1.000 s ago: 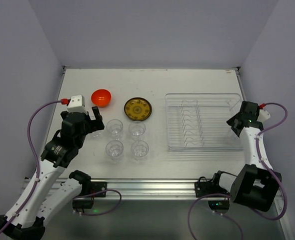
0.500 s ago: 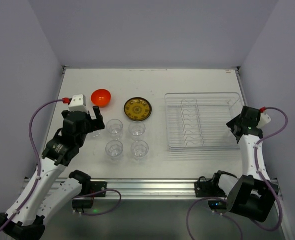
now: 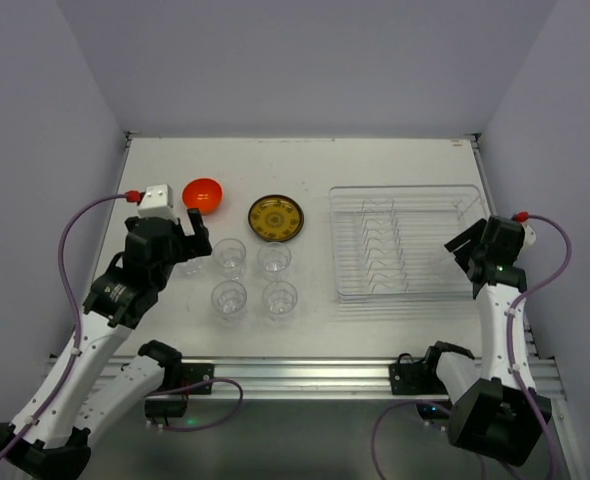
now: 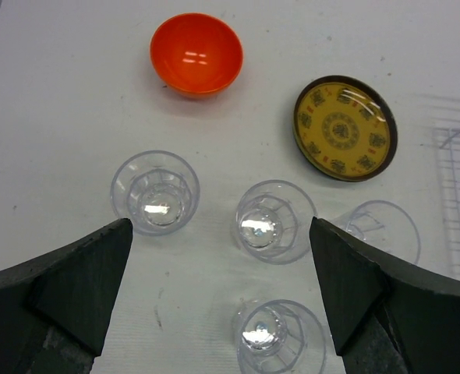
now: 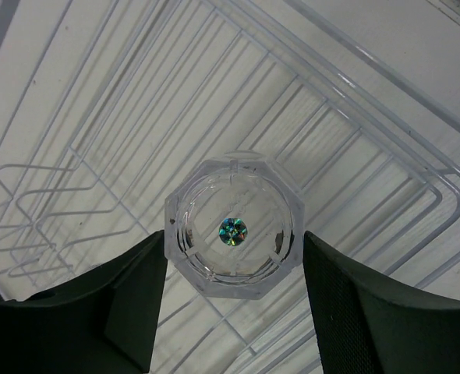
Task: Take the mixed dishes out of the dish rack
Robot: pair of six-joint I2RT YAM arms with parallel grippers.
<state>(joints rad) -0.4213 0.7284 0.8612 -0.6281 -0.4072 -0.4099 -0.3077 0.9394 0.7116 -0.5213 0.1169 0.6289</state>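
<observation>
1. Five clear cups stand upright on the table under my left wrist camera. They are apart from one another, and all of them are outside the dish rack.
2. My left gripper hangs over them with its jaws spread wide, grasping nothing. Two of the cups show in the gap between the fingers, untouched.
3. Beyond the cups sits the orange-red bowl, open side up. The yellow-brown patterned plate lies flat near it on the right. Both rest on the table to the left of the rack.
4. My right gripper points down into the right end of the rack, holding a lone cup above the wire floor near a corner.
5. One finger sits at each side of that cup, right against its wall. They are pinching it.
</observation>
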